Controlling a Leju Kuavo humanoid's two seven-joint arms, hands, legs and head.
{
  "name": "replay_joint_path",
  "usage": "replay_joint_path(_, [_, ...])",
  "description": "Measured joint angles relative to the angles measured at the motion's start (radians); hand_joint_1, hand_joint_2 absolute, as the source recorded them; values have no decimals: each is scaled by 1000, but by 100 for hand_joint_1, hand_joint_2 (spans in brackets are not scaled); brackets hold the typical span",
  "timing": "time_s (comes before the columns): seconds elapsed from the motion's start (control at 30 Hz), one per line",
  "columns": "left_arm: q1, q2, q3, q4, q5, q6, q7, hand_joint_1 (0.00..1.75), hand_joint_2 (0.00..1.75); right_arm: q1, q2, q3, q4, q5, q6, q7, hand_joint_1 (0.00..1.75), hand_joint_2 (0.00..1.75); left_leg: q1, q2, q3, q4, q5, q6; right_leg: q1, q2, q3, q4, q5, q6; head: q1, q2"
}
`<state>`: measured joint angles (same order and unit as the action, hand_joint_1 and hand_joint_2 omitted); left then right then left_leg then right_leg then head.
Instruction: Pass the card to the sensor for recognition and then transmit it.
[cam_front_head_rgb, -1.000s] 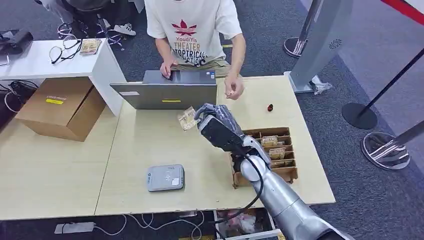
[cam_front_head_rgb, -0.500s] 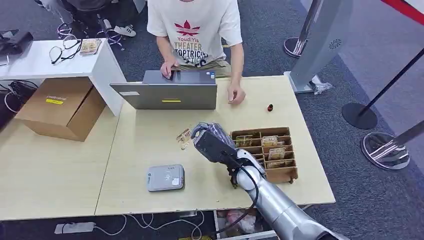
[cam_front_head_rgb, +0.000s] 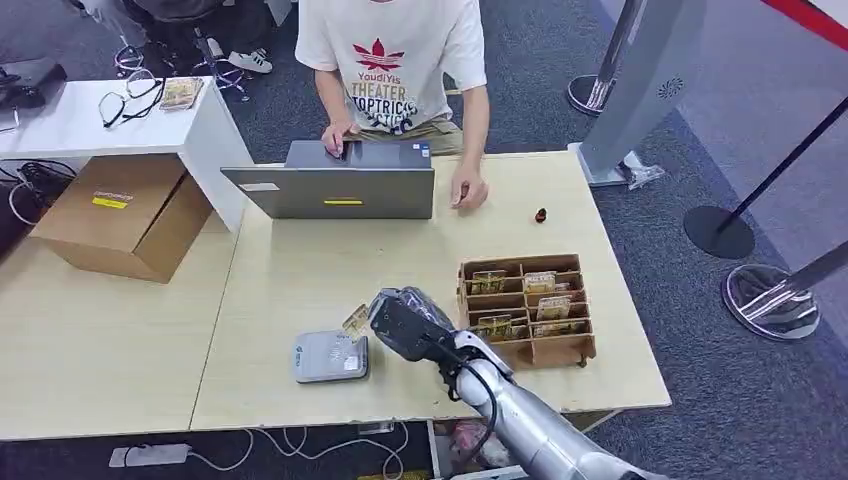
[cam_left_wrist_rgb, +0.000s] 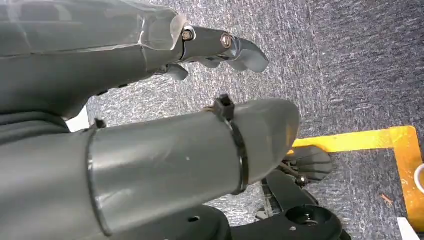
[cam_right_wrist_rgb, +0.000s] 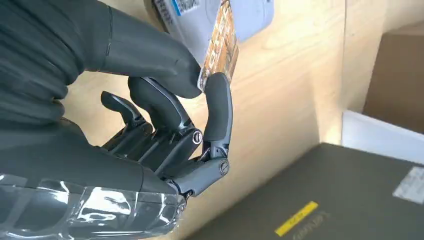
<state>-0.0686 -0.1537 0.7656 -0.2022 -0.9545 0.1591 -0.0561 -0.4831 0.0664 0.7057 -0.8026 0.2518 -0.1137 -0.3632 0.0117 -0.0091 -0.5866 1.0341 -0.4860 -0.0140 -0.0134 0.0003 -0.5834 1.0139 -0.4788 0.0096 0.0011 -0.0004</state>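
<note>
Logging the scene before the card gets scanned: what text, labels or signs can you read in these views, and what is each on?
"YoudiYis THEATER TOPTRICAL", partly hidden: person's white T-shirt.
Yellow sticker on the cardboard box: unreadable.
Yellow strip and white label on the laptop lid: too small.
Blue label on the grey sensor: blurred.
Print on the card pinched by the right hand: illegible.

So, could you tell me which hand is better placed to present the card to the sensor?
The right hand. It already pinches the card and holds it at the edge of the grey sensor on the table. The left hand holds nothing and hangs over the carpeted floor.
</note>
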Motion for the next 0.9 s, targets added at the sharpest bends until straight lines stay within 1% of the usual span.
replay_joint_path(0.37, [0, 0, 0, 0, 0, 3, 0, 0, 0, 14, 53, 31, 29, -34, 31, 6, 175, 175, 0, 0, 0, 0, 0, 0, 0, 0, 0, 0, 0, 0, 0, 0])
replay_joint_path(0.63, [0, 0, 0, 0, 3, 6, 0, 0, 0, 22, 98, 50, 44, -86, 60, 7, 175, 175, 0, 0, 0, 0, 0, 0, 0, 0, 0, 0, 0, 0, 0, 0])
replay_joint_path(0.8, [1, 0, 0, 0, 11, 9, 0, 0, 0, 25, 122, 69, 67, -105, 62, 11, 175, 175, 0, 0, 0, 0, 0, 0, 0, 0, 0, 0, 0, 0, 0, 0])
replay_joint_path(0.9, [2, -1, 0, 0, 14, 12, 0, 0, 0, 26, 127, 79, 87, -109, 55, 10, 175, 175, 0, 0, 0, 0, 0, 0, 0, 0, 0, 0, 0, 0, 0, 0])
